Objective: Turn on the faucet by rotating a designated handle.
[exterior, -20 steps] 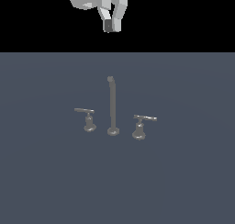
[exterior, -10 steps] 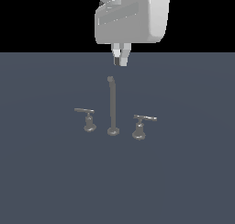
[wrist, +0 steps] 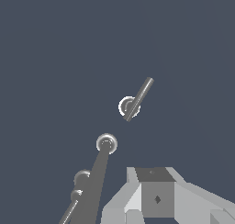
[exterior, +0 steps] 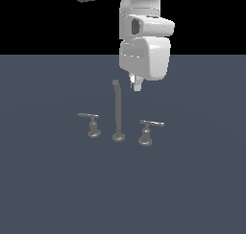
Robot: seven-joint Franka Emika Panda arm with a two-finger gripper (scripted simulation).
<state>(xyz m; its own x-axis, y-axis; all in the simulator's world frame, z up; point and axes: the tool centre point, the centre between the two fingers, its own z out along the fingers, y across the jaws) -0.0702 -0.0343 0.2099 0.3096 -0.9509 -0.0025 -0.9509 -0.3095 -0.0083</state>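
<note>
One arm is working here, and its end effector (exterior: 136,86) is hanging above the counter (exterior: 48,190), well clear of every part of the faucet (exterior: 117,114). The handle (exterior: 148,131) is sitting on the exterior view's right of the spout, below the end effector and nearer the camera; nothing is touching it. Its thin bar is lying roughly level, running toward the exterior view's right from the post. In the wrist view the handle (wrist: 134,101) is showing ahead of the end effector (wrist: 153,198), bar slanting across the frame, with the spout base (wrist: 106,143) between them and off to one side.

Only the fingertips are peeking out under the wrist housing, so how far open the end effector stands cannot be told. It is holding nothing.

Judgement: the approach is demanding a descent toward the bar's free end, keeping clear of the spout.
</note>
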